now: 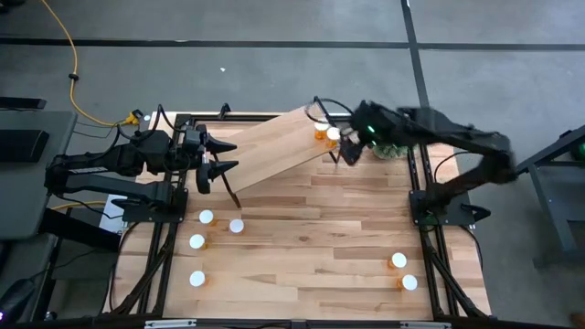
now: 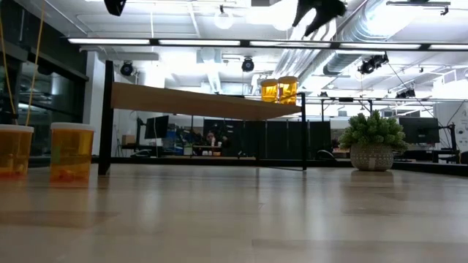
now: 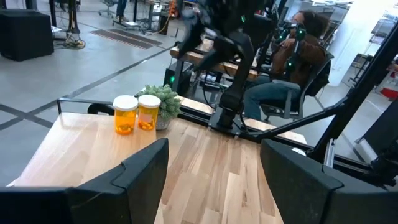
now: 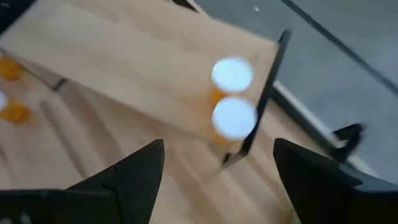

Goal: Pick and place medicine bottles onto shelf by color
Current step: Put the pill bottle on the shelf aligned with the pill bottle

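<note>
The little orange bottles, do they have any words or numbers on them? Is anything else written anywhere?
No writing can be read in any view.
The two medicine bottles on the shelf: no label shows, only orange sides and white caps.
The bottles on the table: seen from above as white caps, no print visible.
The potted plant: no writing on its pot.
The right gripper, open above the shelf, and the left gripper, open at the shelf's other end: no markings visible.

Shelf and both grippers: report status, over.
Left gripper open, empty, waiting at shelf's left end. Right gripper open above two bottles standing on shelf's right end. Six bottles remain on table. Nothing obstructing.
</note>
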